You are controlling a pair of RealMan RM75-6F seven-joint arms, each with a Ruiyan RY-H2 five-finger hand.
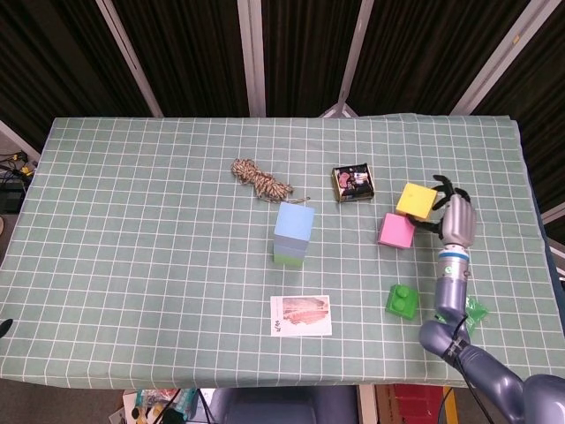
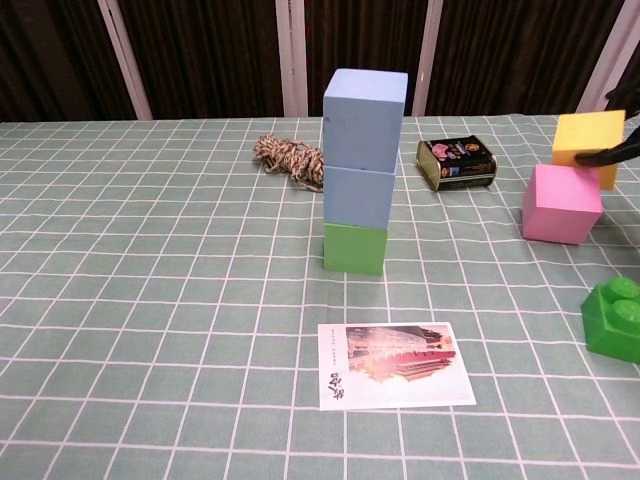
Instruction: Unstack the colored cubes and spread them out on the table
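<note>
R hand (image 1: 457,221) fingers (image 1: 439,186) grip yellow cube (image 1: 416,200), raised just at 1 o'clock of pink cube (image 1: 396,230) on table (image 1: 132,221). Stack (image 1: 293,234), blue over green, at 9 o'clock, well apart. L hand unseen.

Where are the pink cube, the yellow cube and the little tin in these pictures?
pink cube (image 1: 396,230), head view, top face.
yellow cube (image 2: 588,136), chest view, front face.
tin (image 2: 456,163), chest view, its side.

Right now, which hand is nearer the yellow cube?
Right. The right hand is at the yellow cube, fingers on its right side. The left hand is not in either view.
</note>
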